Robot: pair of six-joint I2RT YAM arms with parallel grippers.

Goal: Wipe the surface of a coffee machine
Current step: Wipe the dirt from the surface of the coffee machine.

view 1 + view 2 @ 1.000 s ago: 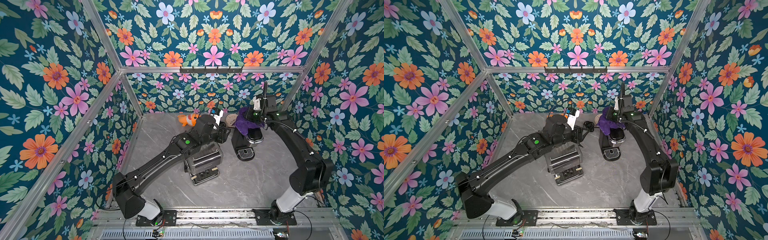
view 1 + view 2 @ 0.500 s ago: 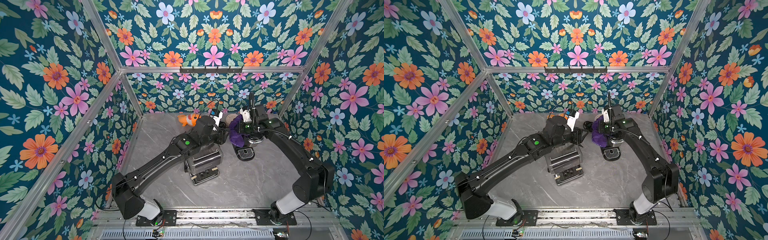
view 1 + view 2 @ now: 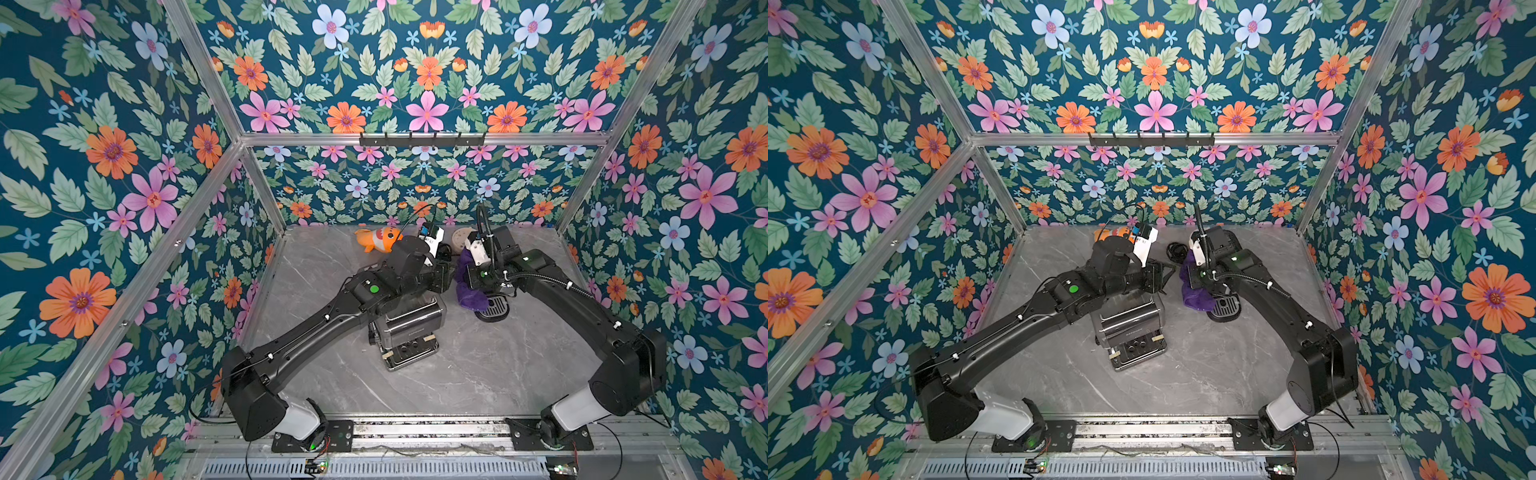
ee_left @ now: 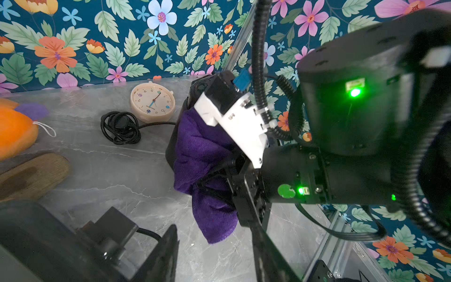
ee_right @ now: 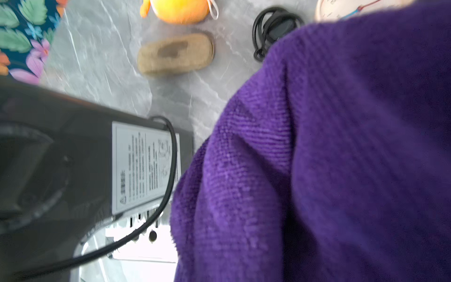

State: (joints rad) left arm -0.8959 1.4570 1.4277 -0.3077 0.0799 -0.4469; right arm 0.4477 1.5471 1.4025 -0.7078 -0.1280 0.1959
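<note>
The black coffee machine (image 3: 494, 309) stands at the back right of the table. Only its round drip tray shows in both top views; its dark side (image 4: 172, 144) shows in the left wrist view. A purple cloth (image 3: 467, 291) hangs against the machine's left side, and my right gripper (image 4: 225, 172) is shut on it with the fingertips buried in the folds. The cloth (image 5: 329, 158) fills most of the right wrist view. My left gripper (image 3: 446, 276) hovers open and holds nothing, just left of the cloth and apart from it.
A silver-and-black appliance (image 3: 409, 328) sits mid-table under the left forearm, with its cord trailing behind. At the back lie an orange plush fish (image 3: 376, 240), a cream clock (image 4: 152, 102), a coiled black cable (image 4: 120, 128) and a brown brush (image 5: 175, 55).
My right gripper has carried the cloth from the top of the coffee machine down and leftward along its side. The left arm has not moved.
</note>
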